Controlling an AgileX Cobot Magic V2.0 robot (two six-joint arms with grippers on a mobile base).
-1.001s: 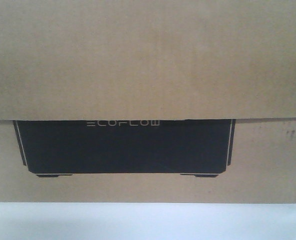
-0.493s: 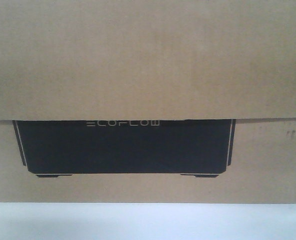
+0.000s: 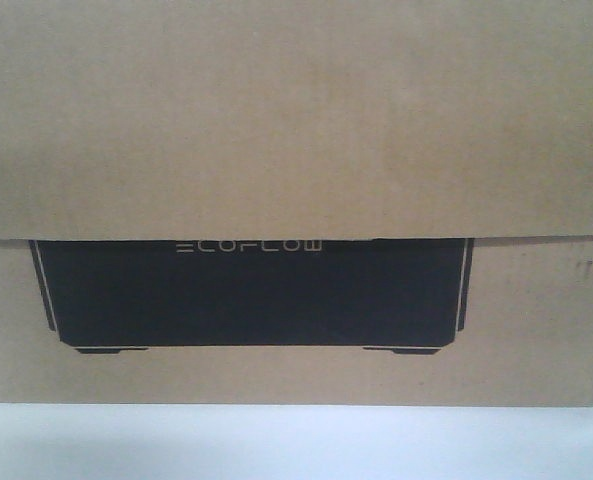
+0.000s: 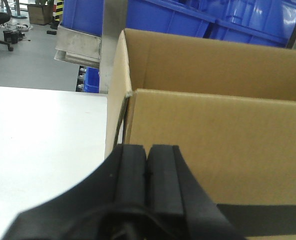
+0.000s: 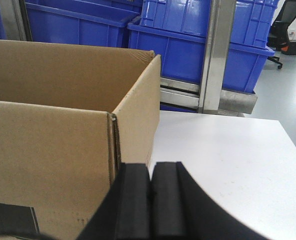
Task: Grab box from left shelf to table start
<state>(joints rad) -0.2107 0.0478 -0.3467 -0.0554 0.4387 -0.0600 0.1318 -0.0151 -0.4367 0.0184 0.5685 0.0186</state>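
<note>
The box (image 3: 296,130) is brown cardboard with a black ECOFLOW panel and fills the front view; its flap overhangs the panel. It stands open-topped on the white table (image 3: 296,445). My left gripper (image 4: 148,147) is shut, pads together, at the box's (image 4: 212,130) front left corner with nothing between them. My right gripper (image 5: 151,165) is likewise shut and empty at the box's (image 5: 53,135) front right corner. Behind the box stands the shelf (image 4: 80,45), a silver metal rack.
Blue plastic bins (image 4: 187,20) sit on the rack behind the box, also seen as blue bins (image 5: 187,35) beside a silver upright (image 5: 217,55). Bare table (image 4: 43,135) lies left of the box and table (image 5: 227,155) lies right of it. An office chair (image 5: 287,25) stands far right.
In the front view the box's black panel has shifted a few pixels to the right; otherwise nothing visibly differs.
</note>
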